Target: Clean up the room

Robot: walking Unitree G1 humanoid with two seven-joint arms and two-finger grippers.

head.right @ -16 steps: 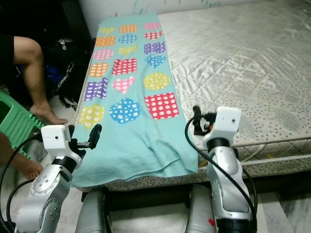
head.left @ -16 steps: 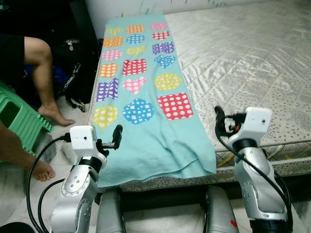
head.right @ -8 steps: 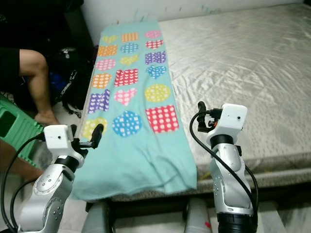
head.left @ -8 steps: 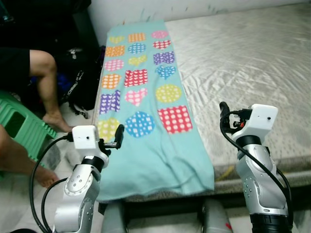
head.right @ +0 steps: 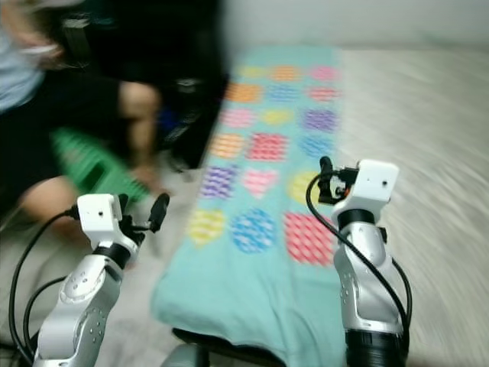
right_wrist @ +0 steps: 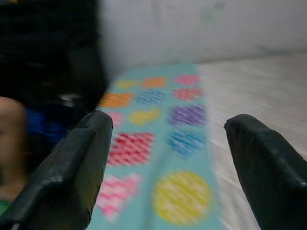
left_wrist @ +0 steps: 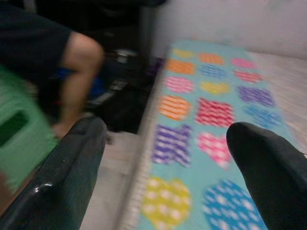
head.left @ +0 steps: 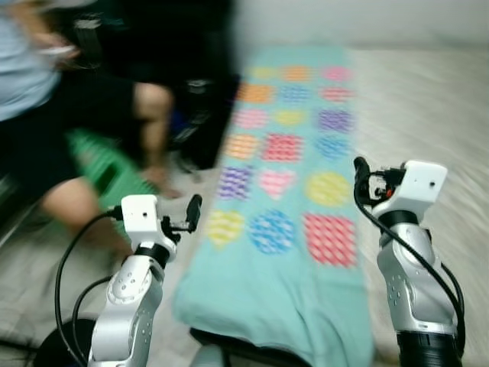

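Swinging toward the robot's left since half a second ago, the head camera is now blurring the whole scene, so the teal blanket printed with polka-dot hearts, circles and squares [head.left: 294,191] is sitting further right in the picture while still lying flat along the left edge of the pale quilted mattress [head.left: 428,115]. More of the seated person [head.left: 53,122] is coming into view at the left, a bare knee bent beside the green plastic stool [head.left: 107,164]. A dark bag [left_wrist: 120,91] is slumping against the black furniture between the person's leg and the bed.

Left gripper [left_wrist: 165,158] is hovering over the floor just beside the blanket's edge, its glossy black fingers [left_wrist: 72,163] standing wide apart with nothing between them. Right gripper [right_wrist: 165,163] is hanging above the blanket's right side, its matte fingers [right_wrist: 76,167] equally spread and holding nothing. Both silver arms are raised in front of the bed.
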